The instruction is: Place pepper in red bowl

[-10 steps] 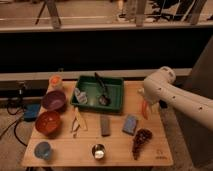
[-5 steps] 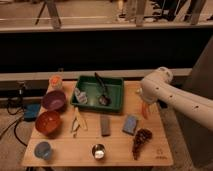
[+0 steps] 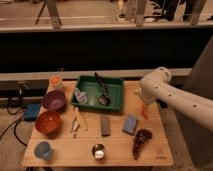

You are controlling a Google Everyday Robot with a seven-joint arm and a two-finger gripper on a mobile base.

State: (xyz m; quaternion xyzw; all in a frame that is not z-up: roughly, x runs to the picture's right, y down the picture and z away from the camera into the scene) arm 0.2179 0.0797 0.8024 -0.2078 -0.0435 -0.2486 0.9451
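The pepper (image 3: pixel 145 111), a small slender red-orange chili, lies near the right edge of the wooden table (image 3: pixel 117 150). My gripper (image 3: pixel 144 102) hangs open at the end of the white arm, which reaches in from the right. It sits directly over the pepper, and I cannot tell whether it touches it. The shiny orange-red bowl (image 3: pixel 48 122) stands at the table's left side, far from the gripper, with nothing visible in it.
A purple bowl (image 3: pixel 53 100) and an orange cup (image 3: pixel 56 81) stand behind the red bowl, and a blue cup (image 3: pixel 42 149) is in front. A green tray (image 3: pixel 116 85) sits mid-back. A grey block (image 3: pixel 105 125), blue sponge (image 3: pixel 130 124), dark grapes (image 3: pixel 141 137) and a can (image 3: pixel 98 151) lie in front.
The arm has shifted slightly to the left and lower, bringing the gripper down over the pepper. Nothing on the table has moved.
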